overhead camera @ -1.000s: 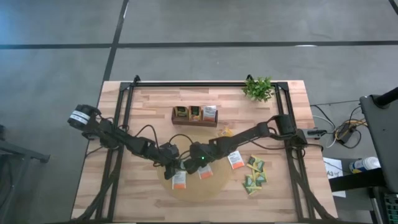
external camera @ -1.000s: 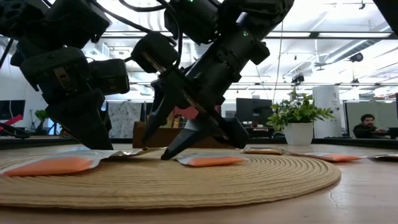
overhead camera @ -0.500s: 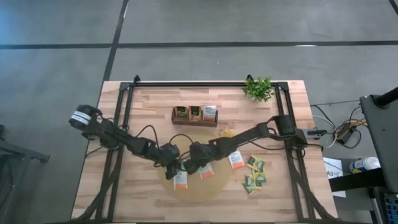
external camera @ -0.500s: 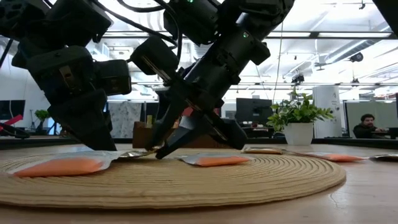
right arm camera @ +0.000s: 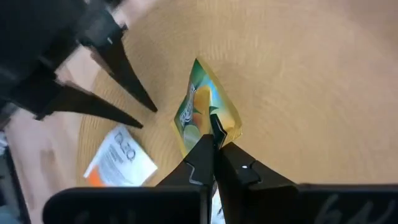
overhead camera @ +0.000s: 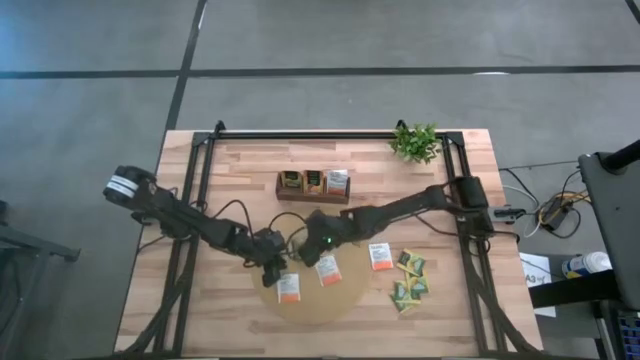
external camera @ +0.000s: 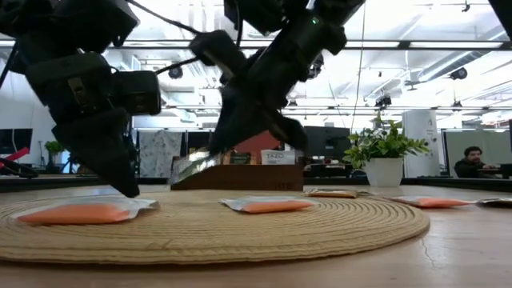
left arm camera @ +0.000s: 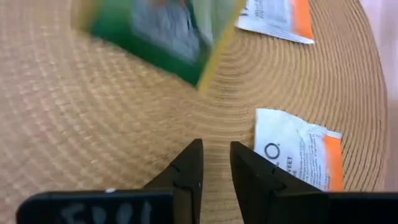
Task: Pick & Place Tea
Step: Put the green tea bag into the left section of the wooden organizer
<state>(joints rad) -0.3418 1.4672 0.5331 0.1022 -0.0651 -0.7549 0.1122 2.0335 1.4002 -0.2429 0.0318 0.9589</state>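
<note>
A green-and-yellow tea sachet [right arm camera: 200,118] hangs over the round tan mat [overhead camera: 312,300], and my right gripper [right arm camera: 214,146] is shut on it. In the low view the same sachet [external camera: 192,166] is clear of the mat. My left gripper [left arm camera: 215,163] hovers just beside it over the mat's left part. It is open by a narrow gap with nothing between its fingers. Two white-and-orange sachets [overhead camera: 288,288] [overhead camera: 328,270] lie flat on the mat. A third [overhead camera: 379,257] lies at the mat's right rim. My right gripper pinches the green sachet at one edge [right arm camera: 216,129] between its two fingers. The fingers slant down from the table's right. The sachet sticks out beyond the fingertips, tilted and lifted clear of the mat.
A dark brown tray [overhead camera: 313,186] holding sachets stands behind the mat. A small green plant [overhead camera: 415,143] is at the far right. Several green and yellow sachets [overhead camera: 410,280] lie in a pile on the bare wood right of the mat.
My right gripper has shut on the green sachet, rolled its wrist and risen toward the far edge. That lifted the sachet off the mat. My left gripper has risen a little off the mat with its gap unchanged.
</note>
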